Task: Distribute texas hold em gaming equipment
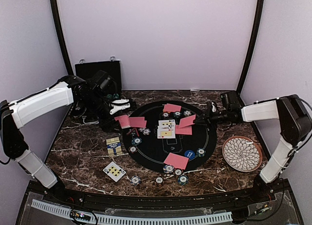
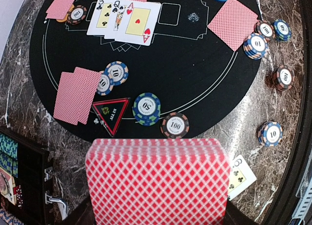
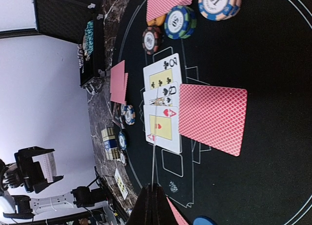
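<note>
Most of the left fingers [image 2: 80, 216] hide behind the card deck [image 2: 157, 181] they pinch; the right fingers [image 3: 152, 208] press together.

Face-up cards [image 1: 166, 129] lie central on the mat [image 1: 151, 157]; plate [image 1: 242, 153] to its right.

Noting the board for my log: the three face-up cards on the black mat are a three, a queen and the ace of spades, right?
Not quite. The ace is of hearts, not spades: the left wrist view shows its red heart. The rest holds: it lies face up with the queen and the three on the black mat.
</note>
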`<state>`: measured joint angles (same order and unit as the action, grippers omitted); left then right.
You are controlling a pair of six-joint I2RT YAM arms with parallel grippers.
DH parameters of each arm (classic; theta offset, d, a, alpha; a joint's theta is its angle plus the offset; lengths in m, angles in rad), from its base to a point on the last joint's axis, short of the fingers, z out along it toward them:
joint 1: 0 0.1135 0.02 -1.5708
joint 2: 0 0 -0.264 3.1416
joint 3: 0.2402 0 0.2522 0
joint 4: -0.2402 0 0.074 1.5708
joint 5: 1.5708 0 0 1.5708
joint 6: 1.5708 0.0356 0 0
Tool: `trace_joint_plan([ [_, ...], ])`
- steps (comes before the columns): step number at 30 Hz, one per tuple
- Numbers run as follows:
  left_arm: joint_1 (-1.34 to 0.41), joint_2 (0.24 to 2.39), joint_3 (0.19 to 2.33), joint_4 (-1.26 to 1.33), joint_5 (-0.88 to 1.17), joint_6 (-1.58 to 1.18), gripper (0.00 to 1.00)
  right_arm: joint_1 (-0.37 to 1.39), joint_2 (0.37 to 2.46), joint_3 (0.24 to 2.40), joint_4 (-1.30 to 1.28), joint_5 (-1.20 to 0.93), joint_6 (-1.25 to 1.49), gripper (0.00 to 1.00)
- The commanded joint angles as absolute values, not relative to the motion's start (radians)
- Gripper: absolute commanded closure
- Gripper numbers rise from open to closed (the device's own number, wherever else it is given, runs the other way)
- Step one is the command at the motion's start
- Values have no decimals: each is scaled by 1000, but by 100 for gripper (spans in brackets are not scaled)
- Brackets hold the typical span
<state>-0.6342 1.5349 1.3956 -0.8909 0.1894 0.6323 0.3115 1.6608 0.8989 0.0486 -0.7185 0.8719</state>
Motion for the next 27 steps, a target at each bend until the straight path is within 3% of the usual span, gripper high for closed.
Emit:
trace_joint_plan([
  [1,-611,1517,1384,-883,191,640,100,301,1736,916,57,-702,821,100],
  [11,-587,1503,1364,-874,195,629,100,299,1848,931,48,-683,791,100],
  [27,-521,1447,1284,-830,192,617,100,352,1828,881,-59,-577,743,100],
])
